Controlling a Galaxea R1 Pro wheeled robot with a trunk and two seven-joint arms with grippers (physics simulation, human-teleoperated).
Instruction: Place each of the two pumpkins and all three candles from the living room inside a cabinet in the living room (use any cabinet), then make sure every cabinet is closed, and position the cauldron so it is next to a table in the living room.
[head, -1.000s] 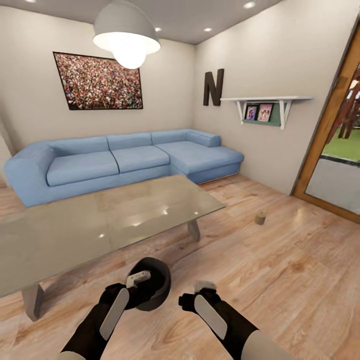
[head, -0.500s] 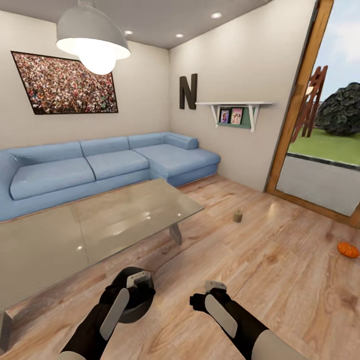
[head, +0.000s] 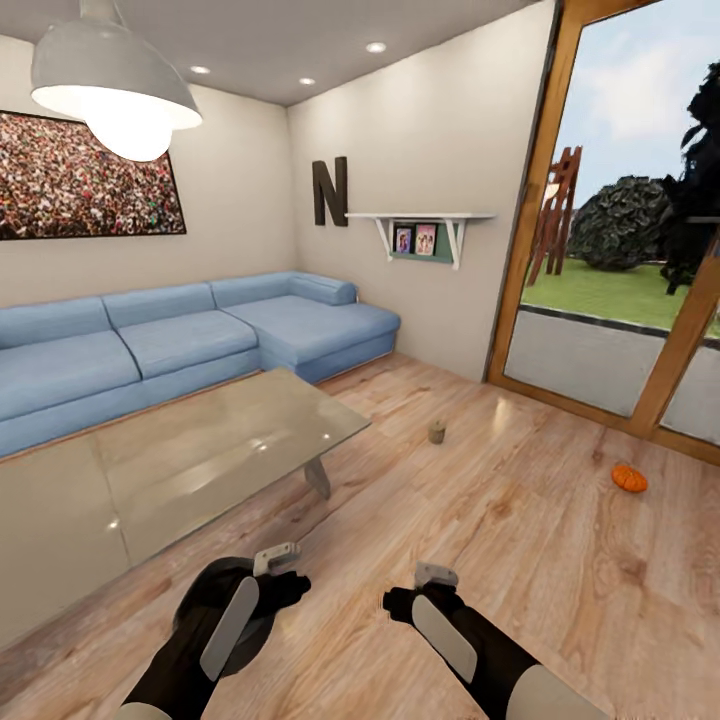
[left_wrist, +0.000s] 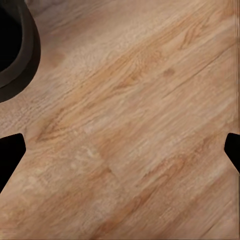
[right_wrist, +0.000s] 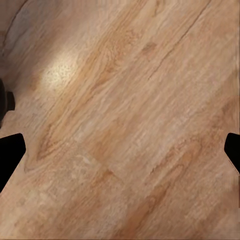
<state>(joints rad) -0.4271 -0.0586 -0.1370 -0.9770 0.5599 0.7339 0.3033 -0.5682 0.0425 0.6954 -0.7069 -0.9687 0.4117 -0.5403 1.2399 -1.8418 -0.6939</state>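
Note:
The black cauldron sits on the wooden floor just in front of the glass-topped table, partly hidden by my left forearm; its rim also edges into the left wrist view. A squat candle stands on the floor past the table's right corner. One orange pumpkin lies on the floor near the glass door. My left gripper hovers open beside the cauldron, holding nothing. My right gripper is open over bare floor. The cabinet is out of view.
A blue corner sofa runs along the back wall behind the table. A wall shelf hangs on the right wall. The wood-framed glass door closes off the right side. Open floor lies between the table and the door.
The camera has swung right, so the whole picture has shifted left. The pumpkin and more of the glass door came into view. Both arms keep the same pose.

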